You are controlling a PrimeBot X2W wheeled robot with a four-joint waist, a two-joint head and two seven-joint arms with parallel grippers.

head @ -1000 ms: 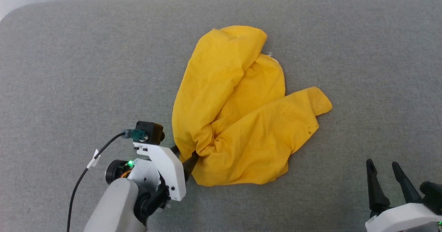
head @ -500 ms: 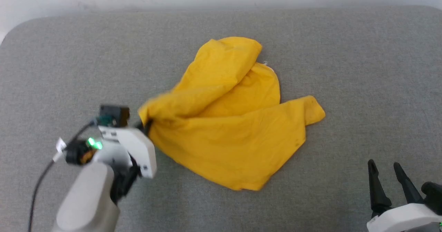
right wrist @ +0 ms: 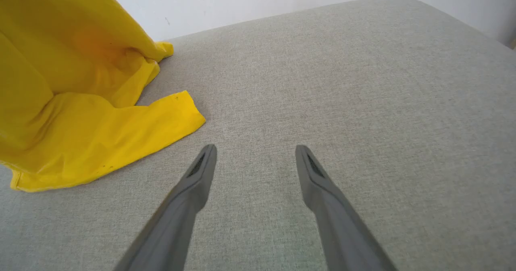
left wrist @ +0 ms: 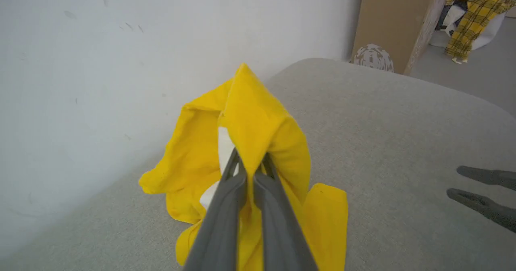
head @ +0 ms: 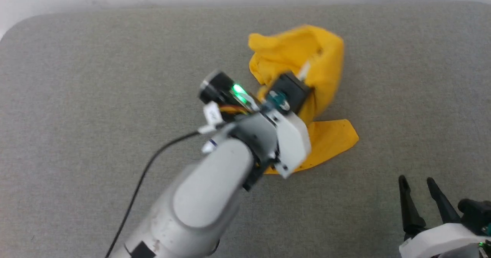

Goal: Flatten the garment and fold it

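The left end effector (left wrist: pixel 248 167), open at the garment's (head: pixel 330 64) near edge a second ago, has closed on a fold and lifted it up. The spread cloth now hangs bunched, a wide part left on the grey surface (head: pixel 76 96).

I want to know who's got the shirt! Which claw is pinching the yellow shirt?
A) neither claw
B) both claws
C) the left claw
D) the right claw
C: the left claw is shut on a fold of the yellow shirt, holding part of it up, while the right claw is open above the grey surface, apart from the shirt.
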